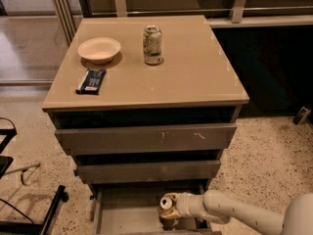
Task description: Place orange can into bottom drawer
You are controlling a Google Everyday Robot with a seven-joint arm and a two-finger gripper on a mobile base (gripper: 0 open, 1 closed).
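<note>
The bottom drawer (122, 212) is pulled open at the foot of the cabinet, showing a plain grey inside. My gripper (169, 212) reaches into it from the lower right on a white arm. It is shut on the orange can (166, 202). The can is tilted with its silver top facing the camera, at the drawer's middle-right. Its lower part is hidden by the gripper and the drawer's front, so I cannot tell whether it touches the drawer floor.
On the cabinet top (195, 77) stand a green-and-white can (152, 44), a cream bowl (99, 49) and a dark packet (91, 80). Two scuffed drawers (146, 138) above are closed. A black frame (49, 214) lies on the speckled floor at the left.
</note>
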